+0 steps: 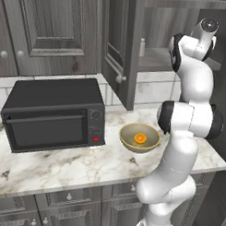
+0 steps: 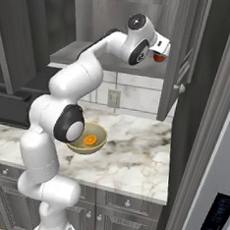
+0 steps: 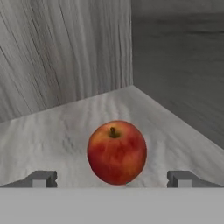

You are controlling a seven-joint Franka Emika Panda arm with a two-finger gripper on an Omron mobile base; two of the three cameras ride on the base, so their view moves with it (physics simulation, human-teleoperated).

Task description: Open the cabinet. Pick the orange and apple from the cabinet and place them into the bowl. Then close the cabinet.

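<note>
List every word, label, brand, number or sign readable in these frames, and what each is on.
No readable text.
Microwave control panel: a round dial, small marks and a red light, too small and blurred to read.
Wall outlet: blank.
Small bottle on the cabinet shelf: no legible label.
Apple, orange, bowl: unmarked.

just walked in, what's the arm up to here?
It is fetching fruit from the open cabinet into the bowl on the counter. The orange already lies in the bowl. The arm reaches up into the cabinet, and the open end effector faces the apple, which sits upright on the shelf between the fingertips but is not yet gripped. The cabinet doors are open.
</note>
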